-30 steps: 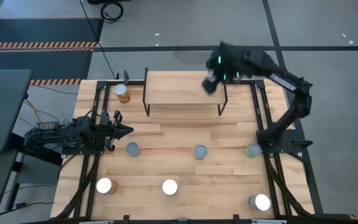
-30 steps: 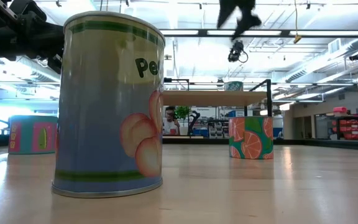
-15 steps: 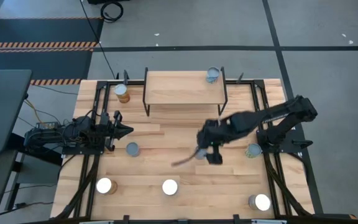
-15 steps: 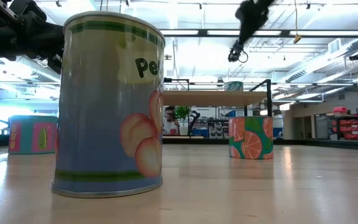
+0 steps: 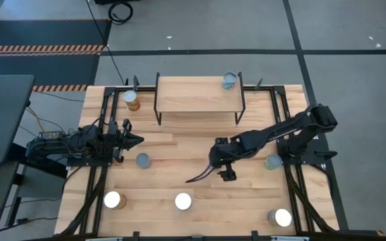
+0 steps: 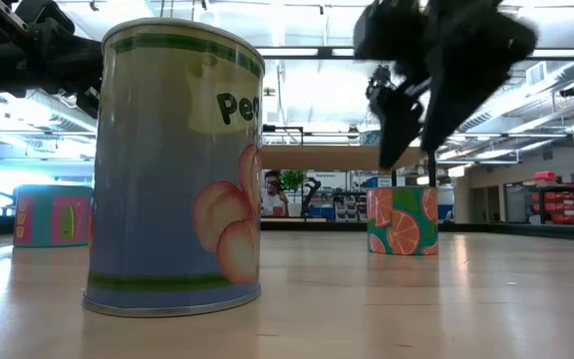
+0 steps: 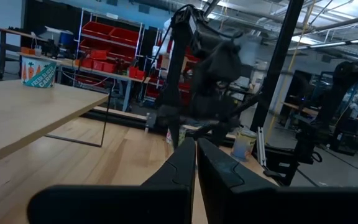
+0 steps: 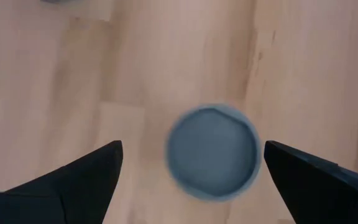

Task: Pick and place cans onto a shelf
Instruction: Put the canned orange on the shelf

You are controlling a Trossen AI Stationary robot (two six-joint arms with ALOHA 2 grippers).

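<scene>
High view: right gripper (image 5: 221, 163) lower now

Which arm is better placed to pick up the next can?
Right. Its tool hangs open directly over a can mid-table, fingers either side of it. The left tool sits shut at the table's left edge, above no can.

Cans: eight in all. From above seven show: one can (image 5: 230, 80) on the shelf (image 5: 193, 99), and six on the table (image 5: 179, 147): back-left can (image 5: 132, 98), grey-topped can (image 5: 143, 160), right-edge can (image 5: 272, 161), and three bright-topped front cans (image 5: 112, 199) (image 5: 183, 201) (image 5: 281, 217). The eighth can (image 8: 213, 152) shows in the low view and the right wrist view. One shelf, one table, two arms, two hands: left hand (image 5: 131, 140), right hand (image 5: 221, 166).
</scene>
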